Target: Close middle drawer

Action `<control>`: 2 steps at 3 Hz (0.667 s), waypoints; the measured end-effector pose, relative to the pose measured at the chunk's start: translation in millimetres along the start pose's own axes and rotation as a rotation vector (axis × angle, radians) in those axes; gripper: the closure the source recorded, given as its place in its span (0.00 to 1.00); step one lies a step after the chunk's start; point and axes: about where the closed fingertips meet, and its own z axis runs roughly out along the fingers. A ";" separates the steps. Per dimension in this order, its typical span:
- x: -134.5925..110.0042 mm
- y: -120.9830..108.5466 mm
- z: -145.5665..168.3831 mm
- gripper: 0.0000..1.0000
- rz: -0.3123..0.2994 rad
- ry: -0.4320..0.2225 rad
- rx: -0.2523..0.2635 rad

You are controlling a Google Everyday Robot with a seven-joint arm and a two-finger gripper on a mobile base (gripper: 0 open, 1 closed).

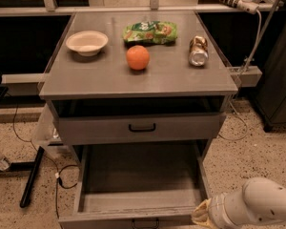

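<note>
- Standing by the grey cabinet: the middle drawer point(109, 217) is pulled far out towards the bottom of the view. Its deep tray is bare, and its low front sits at the frame edge.
- The gripper point(202, 214) is low at the right, just beside the drawer's front right corner. The white arm point(267, 203) comes in behind it from the right. Whether it is apart, together or touching the front, I cannot tell.
- The black bar handle point(145, 222) is at the centre of the front, only partly in frame.
- Handling, as a guess: sheet metal, stiff, with nothing in it, so fairly light for its size. It probably runs on side rails and should slide once nudged.
- Where to take it: no grasp looks needed. A flat push on the front face would do, best near the handle and straight towards the cabinet.
- A push at the corner where the gripper now sits may skew a wide tray on its rails and make it bind.
- The smooth painted face may let a contact skid sideways, so keep the push square.
- The taller-fronted drawer point(181, 128) above stands a little proud of the frame. The push should stay below it.
- On the cabinet top point(86, 78): a bowl point(87, 42), an orange point(137, 57), a green bag point(150, 32) and a can point(198, 51) lying on its side. A hard slam could set the orange or the can rolling.
</note>
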 end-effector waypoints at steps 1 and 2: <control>10.0 3.9 33.6 1.00 -0.037 -0.034 0.009; 19.0 4.1 59.0 1.00 -0.063 -0.041 0.014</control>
